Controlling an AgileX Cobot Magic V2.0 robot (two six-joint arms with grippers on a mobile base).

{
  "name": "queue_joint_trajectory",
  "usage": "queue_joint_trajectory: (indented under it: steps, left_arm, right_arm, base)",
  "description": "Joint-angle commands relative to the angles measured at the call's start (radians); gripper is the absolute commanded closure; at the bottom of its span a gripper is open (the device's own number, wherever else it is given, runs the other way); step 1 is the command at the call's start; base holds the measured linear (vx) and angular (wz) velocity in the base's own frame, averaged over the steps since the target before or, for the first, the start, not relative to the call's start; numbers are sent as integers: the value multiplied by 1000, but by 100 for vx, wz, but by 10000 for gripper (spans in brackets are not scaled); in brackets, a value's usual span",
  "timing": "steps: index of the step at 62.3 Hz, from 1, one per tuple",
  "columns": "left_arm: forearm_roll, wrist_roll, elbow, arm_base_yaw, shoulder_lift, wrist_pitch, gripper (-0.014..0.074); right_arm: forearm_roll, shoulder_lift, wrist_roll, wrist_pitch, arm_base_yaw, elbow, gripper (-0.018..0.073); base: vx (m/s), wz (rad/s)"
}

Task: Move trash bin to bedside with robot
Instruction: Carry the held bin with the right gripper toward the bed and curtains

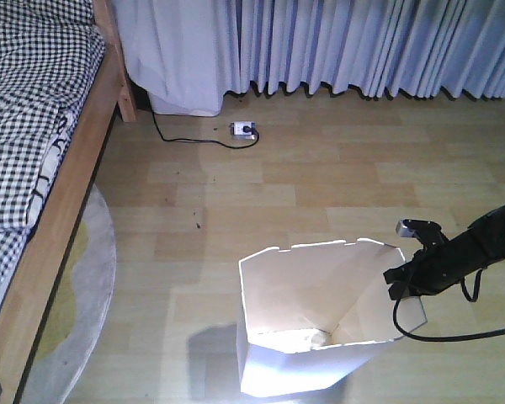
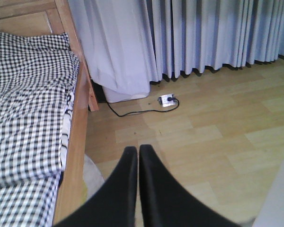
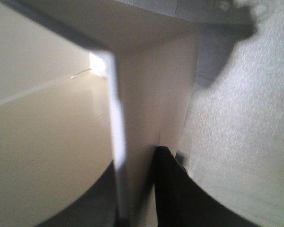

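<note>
The right gripper (image 1: 406,278), small and black on a slim black arm (image 1: 488,236), is clamped onto the right rim of the white plastic trash bin (image 1: 295,374). The blurred right wrist view shows the thin wall pinched between two dark fingers (image 3: 173,189), their tips hard to make out. The bin is held above the pale wooden floor (image 1: 320,177), its lower part washed out by glare. It is well apart from the light brown wooden bed frame (image 1: 63,210) with black-and-white checked bedding (image 1: 25,109), which is cut off at left. The left gripper (image 2: 138,150) holds nothing, its fingers pressed together; it is seen only in its own wrist view. Pale grey curtains (image 1: 362,42) hang behind.
</note>
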Motion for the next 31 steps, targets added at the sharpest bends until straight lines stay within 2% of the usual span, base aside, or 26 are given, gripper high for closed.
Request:
queue_joint_trajectory:
  steps: [1,31]
  left_arm:
    - [0,-5,18,0,-20,-69,603]
    - [0,-5,18,0,-20,-69,603]
  right_arm:
    - [56,-78,-2,165,-5,-8,559]
    - [56,-78,-2,165,-5,-8,559]
  base:
    - [37,3]
    - [34,2]
